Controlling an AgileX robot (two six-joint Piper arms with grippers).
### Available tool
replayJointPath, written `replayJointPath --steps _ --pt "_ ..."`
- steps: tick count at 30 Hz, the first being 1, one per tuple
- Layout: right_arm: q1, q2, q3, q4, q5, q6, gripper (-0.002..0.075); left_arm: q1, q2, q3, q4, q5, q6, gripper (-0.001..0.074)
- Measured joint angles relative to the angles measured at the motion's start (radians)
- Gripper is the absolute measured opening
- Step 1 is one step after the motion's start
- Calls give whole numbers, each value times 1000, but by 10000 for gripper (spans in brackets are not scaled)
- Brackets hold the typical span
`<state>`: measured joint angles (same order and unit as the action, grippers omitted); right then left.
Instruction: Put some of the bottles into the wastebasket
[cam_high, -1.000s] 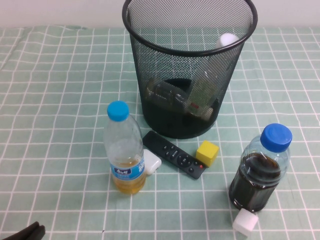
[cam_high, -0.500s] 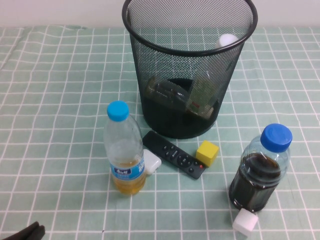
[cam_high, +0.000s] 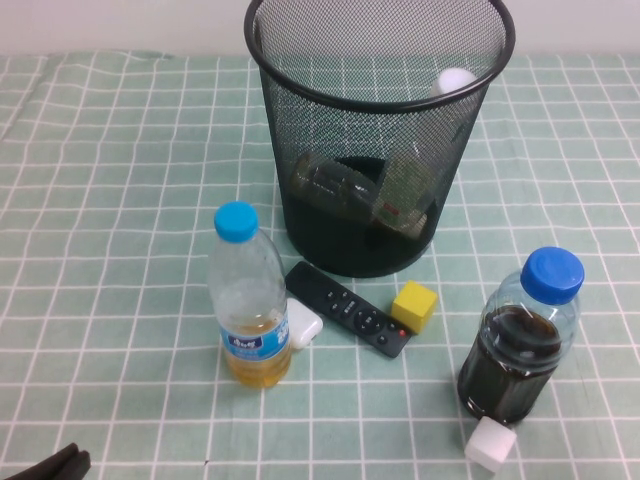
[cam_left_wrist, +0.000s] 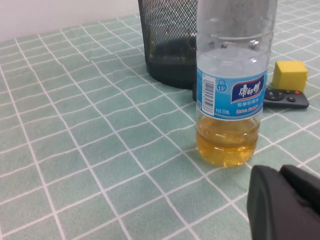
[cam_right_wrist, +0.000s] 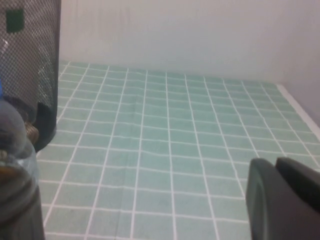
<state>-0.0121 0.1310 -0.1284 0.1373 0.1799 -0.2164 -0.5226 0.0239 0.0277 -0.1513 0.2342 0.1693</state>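
Surface: green checked cloth.
Wastebasket: at 12 o'clock, upright.
Bottles: two clear ones already lie inside it, long axes slanted.
Yellow bottle: upright at 2 o'clock from left gripper, the nearer arm.
Left gripper: at 7 o'clock, empty, fingers closed together.
Right gripper: off the high view, fingers closed together.
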Motion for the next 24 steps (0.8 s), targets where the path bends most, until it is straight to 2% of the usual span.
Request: replayJointPath --steps 4,11,16,24 --pt "0 -100 145 24 -56 0 -8 0 0 0 0 0 0 1" --pt "0 -138 156 9 19 -5 -8 0 0 0 0 0 0 1" --pt "0 -138 156 -10 171 14 -8 0 0 0 0 0 0 1" --pt "0 -138 156 -18 191 21 -8 0 0 0 0 0 0 1"
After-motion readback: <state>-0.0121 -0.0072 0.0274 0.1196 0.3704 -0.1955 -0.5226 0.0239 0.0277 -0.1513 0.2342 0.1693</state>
